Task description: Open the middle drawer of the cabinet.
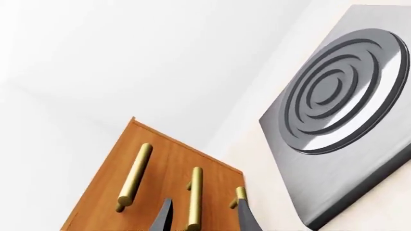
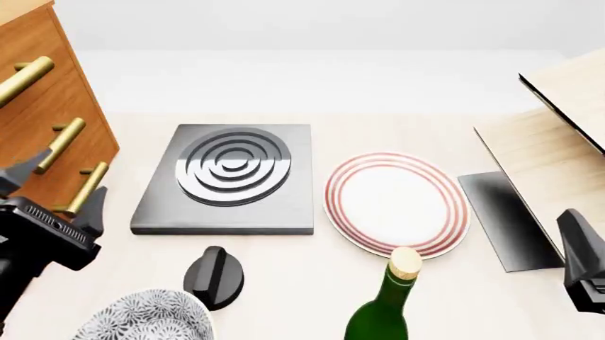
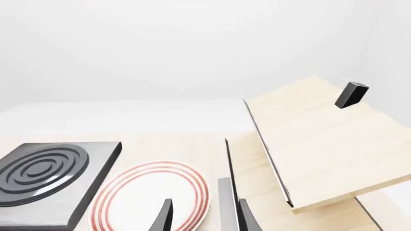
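Left gripper (image 2: pixel 52 185) spread, nothing between fingers, hovering just in front of the cabinet (image 2: pixel 47 92) at 9 o'clock in front view. Middle drawer (image 2: pixel 81 117) there, its handle (image 2: pixel 61 144) between top handle (image 2: pixel 25 78) and bottom handle (image 2: pixel 85 188).

Main risk: grabbing the bottom handle instead, since fingertips sit nearest it in front view. Also possible: closing off-centre on the bar, slipping off on the pull.

Right gripper (image 3: pixel 202 216) spread, empty, idle at 4 o'clock, well apart.

Nearby: hob plate (image 2: pixel 227 177) just beside the cabinet, knob (image 2: pixel 214 276) at 7, patterned bowl (image 2: pixel 142 319), striped plate (image 2: pixel 397 202), bottle (image 2: pixel 383 304) at 6, pale boards (image 2: pixel 557 134) at 3. No obstruction between fingers and handles; hob edge close to the drawer's pull-out path.
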### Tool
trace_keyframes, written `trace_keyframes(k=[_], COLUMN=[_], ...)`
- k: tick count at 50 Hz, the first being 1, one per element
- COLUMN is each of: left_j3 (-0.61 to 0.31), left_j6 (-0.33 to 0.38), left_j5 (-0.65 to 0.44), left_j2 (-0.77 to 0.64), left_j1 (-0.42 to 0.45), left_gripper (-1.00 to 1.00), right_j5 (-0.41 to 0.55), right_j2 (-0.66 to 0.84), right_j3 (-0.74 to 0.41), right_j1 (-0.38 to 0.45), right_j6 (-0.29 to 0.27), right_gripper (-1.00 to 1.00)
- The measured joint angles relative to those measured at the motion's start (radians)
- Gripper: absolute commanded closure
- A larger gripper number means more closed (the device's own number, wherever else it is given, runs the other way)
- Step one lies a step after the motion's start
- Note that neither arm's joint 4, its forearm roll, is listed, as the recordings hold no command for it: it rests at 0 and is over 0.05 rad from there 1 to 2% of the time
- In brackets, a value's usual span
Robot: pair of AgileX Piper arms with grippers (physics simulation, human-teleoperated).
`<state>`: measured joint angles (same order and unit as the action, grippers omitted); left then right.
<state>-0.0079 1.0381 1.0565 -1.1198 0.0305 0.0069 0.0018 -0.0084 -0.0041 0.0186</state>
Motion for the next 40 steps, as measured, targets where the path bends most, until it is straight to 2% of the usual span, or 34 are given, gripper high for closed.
trace_keyframes(k=[15,40], left_j3=[-0.011,-0.061], left_j6=[0.007,0.017], left_j5=[0.125,0.162], left_j2=[-0.154,-0.242], left_j1=[-0.047,-0.105], left_gripper=[-1.0,-1.0], right_j5=[0.0,0.001], right_j2=[0.0,-0.001], right_j3=[0.0,0.0], right_j1=[0.0,0.0], right_j6=[0.0,0.0], right_gripper=[-1.0,-1.0])
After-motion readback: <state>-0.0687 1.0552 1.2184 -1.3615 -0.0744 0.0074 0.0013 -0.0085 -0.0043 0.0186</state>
